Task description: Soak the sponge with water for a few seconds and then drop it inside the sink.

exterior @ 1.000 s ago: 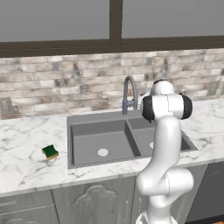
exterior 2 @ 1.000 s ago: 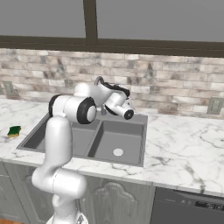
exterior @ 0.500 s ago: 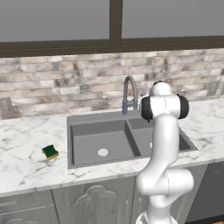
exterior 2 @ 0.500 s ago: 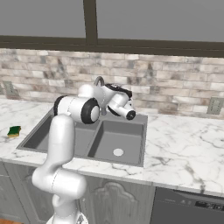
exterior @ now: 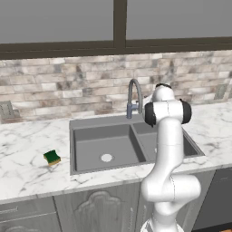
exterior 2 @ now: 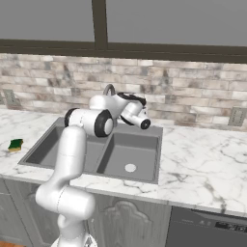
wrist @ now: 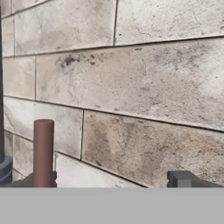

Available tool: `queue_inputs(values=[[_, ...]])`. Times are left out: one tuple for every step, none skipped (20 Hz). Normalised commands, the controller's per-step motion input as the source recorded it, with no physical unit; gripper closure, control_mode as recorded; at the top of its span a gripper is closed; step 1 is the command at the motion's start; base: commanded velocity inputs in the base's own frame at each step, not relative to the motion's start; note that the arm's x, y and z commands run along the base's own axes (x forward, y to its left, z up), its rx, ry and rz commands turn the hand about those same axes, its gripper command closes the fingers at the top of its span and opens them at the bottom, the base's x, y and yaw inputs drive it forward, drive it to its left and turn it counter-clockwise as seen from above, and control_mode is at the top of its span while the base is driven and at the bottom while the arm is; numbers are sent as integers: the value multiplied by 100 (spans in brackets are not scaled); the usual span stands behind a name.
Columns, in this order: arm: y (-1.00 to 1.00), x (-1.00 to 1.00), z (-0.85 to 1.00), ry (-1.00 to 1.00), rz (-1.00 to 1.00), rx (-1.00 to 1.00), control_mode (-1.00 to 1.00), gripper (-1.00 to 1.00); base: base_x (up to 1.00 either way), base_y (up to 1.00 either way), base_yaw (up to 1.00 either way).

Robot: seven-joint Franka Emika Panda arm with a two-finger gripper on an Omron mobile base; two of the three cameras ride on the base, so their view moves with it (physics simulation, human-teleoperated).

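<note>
Wall [wrist: 144, 87]: large rough stone bricks, beige and grey, dark mortar lines; close up in the hand view, cut off on all sides.
Window [exterior: 120, 22]: flat grey panes, dark frame with one upright bar; top cut off in both base views.
Counter [exterior: 27, 167]: white marble with grey veins, smooth; runs out of frame left and right.
Cabinets [exterior: 97, 210]: grey doors with carved curves; lower parts cut off.
Sink [exterior: 102, 147]: dark grey, rectangular, two basins; a round pale drain [exterior: 106, 157] in the left basin; the right basin is largely hidden by the arm in the left base view, seen clear in the right base view [exterior 2: 130, 157].
Arm [exterior: 167, 149]: white glossy shells, dark joints; rises in front of the sink, hand raised over the right basin near the faucet.
Faucet [exterior: 134, 97]: grey curved gooseneck at the sink's back edge; partly hidden by the arm in the right base view.
Gripper [wrist: 111, 179]: fingers spread wide, nothing between them; only the dark tips show, against the wall.
Rod [wrist: 43, 153]: reddish-brown upright cylinder at lower left of the hand view; what it is cannot be told.
Sponge [exterior: 52, 157]: small block, green top over yellow; on the counter left of the sink, well apart from the gripper; also at [exterior 2: 15, 144].
</note>
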Motion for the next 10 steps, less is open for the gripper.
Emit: queue_inputs(values=[[-11,17,-5,0,-2,0,-100,-100,0,0,0],[-4,6,-4,0,-1,0,-100,-100,0,0,0],[0,10,-5,0,0,0,-100,-100,0,0,0],[-4,9,0,0,-1,0,-100,-100,0,0,0],[-1,10,-6,0,-1,0,-100,-100,0,0,0],[-4,8,-6,0,-1,0,-100,-100,0,0,0],[-9,6,-7,0,-1,0,-100,-100,0,0,0],[-14,1,-11,0,-3,1,-100,-100,0,0,0],[-16,0,-10,0,-4,1,-100,-100,0,0,0],[-19,0,-12,0,-5,2,-100,-100,0,0,0]])
